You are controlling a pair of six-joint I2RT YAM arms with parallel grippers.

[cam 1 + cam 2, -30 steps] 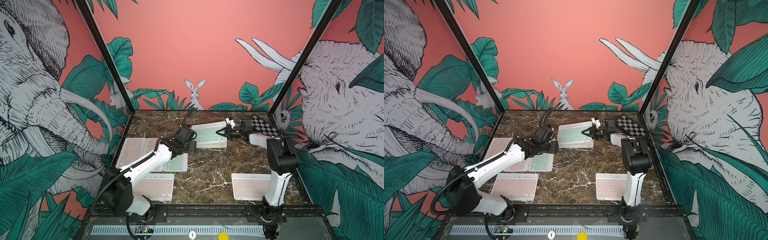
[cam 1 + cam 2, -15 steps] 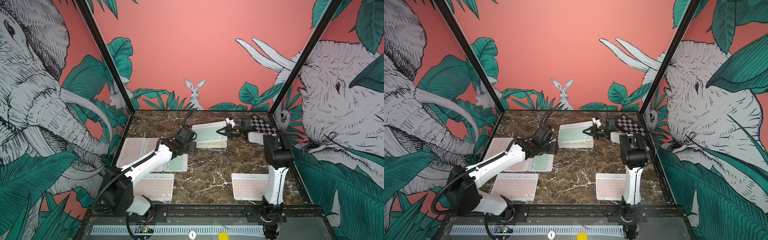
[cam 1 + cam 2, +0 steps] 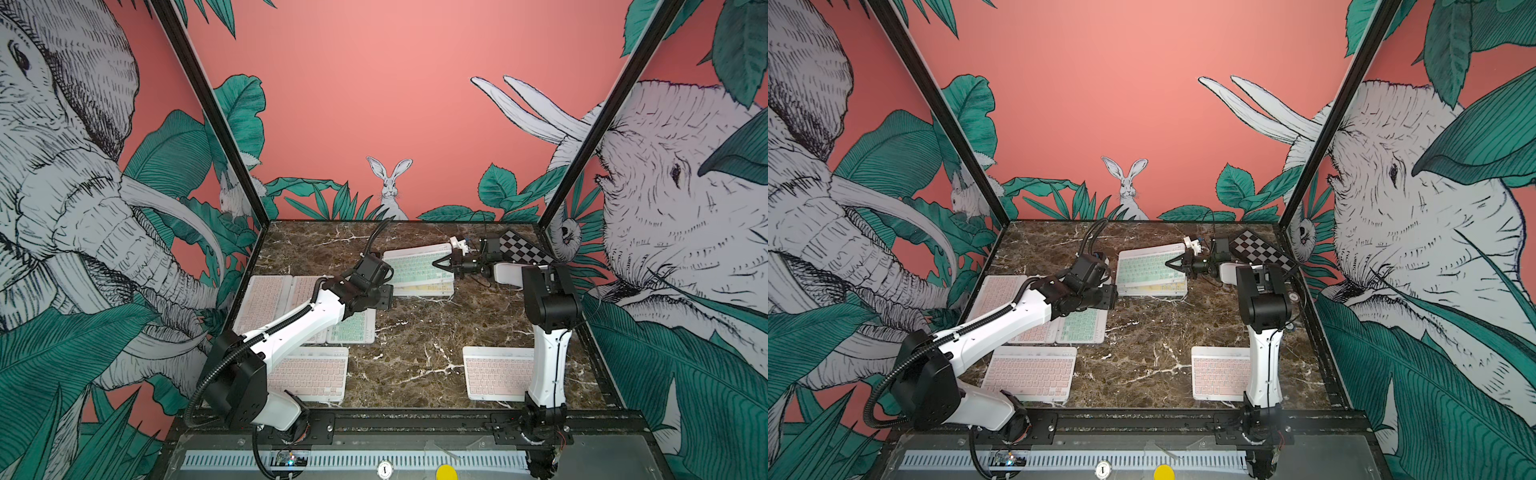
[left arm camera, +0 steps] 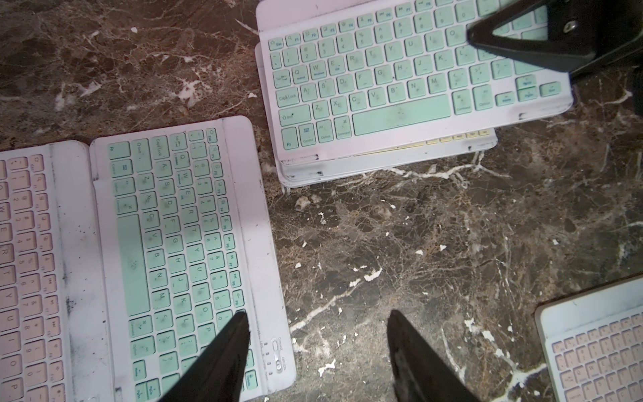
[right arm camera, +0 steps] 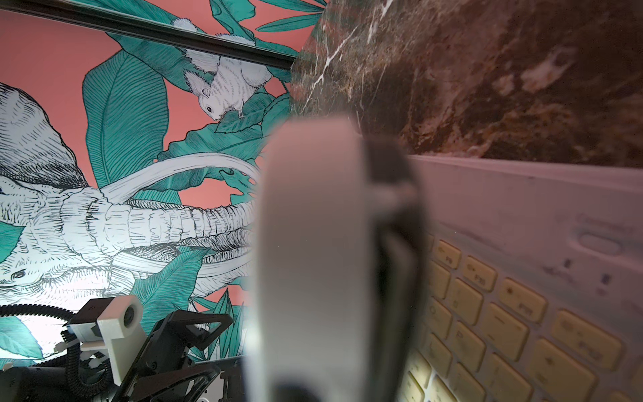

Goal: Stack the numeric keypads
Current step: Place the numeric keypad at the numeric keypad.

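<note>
Right gripper [image 3: 437,263] is clamped on the right-hand short end of a mint keypad [image 3: 413,268], with one black finger lying over its keys. That keypad lies at the far middle of the tabletop [image 3: 419,332], on top of a yellow keypad [image 5: 518,304]. Its long axis runs side to side and its space-bar row faces the front. It sits slightly askew, so a strip of yellow keys shows along its front edge. Left gripper [image 4: 317,315] hangs with its fingers apart and nothing between them, one finger over the long edge of a second mint keypad [image 4: 181,243]. This one lies flat left of centre, long axis running front to back, space-bar side toward a pink keypad [image 4: 24,261] just beside it.
</note>
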